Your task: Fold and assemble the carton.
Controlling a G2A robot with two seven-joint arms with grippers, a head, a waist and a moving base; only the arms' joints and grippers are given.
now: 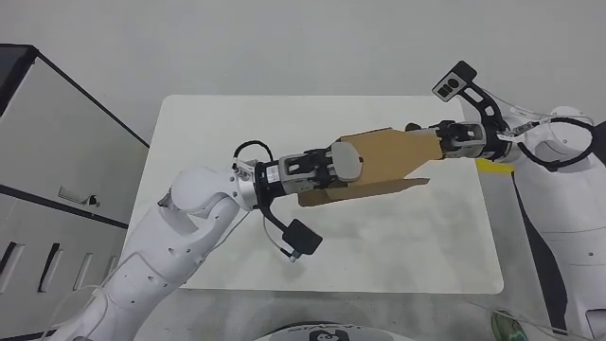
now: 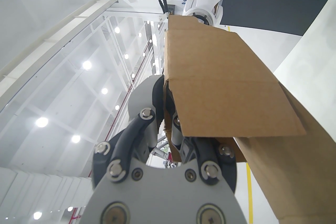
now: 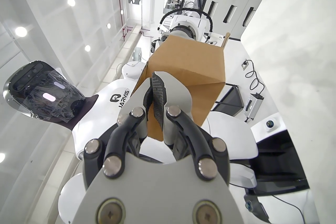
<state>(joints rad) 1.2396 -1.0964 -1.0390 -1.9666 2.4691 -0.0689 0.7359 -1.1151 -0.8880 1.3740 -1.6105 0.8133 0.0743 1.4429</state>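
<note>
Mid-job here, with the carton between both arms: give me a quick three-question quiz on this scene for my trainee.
1. True or false: the carton lies on the table with no tool touching it.
2. Left tool and right tool: which is shut on the carton? A. left only B. right only C. both
3. Fill in: the carton end nearer the grey cabinets is held by the ____ tool.
Key: 1 false; 2 C; 3 left.
</note>
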